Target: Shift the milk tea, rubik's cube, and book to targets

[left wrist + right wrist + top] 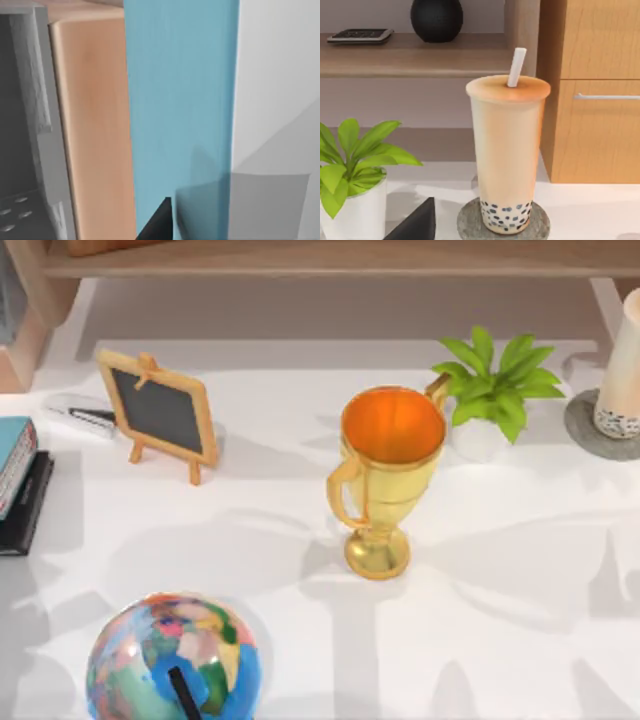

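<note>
the globe sits closest under the overhead camera, at the worktop's front left. a dark finger of the left end effector pokes over the book; whether it is spread or pressed together cannot be told. the book lies flat on the black slab at the worktop's left edge, long axis running front to back. a dark finger of the right end effector shows near the milk tea, state likewise unclear. the milk tea stands upright on the grey disc at the right edge, just beside the potted plant. a gold trophy stands mid-worktop, a small chalkboard behind left. wooden shelf and drawers stand behind.
</note>
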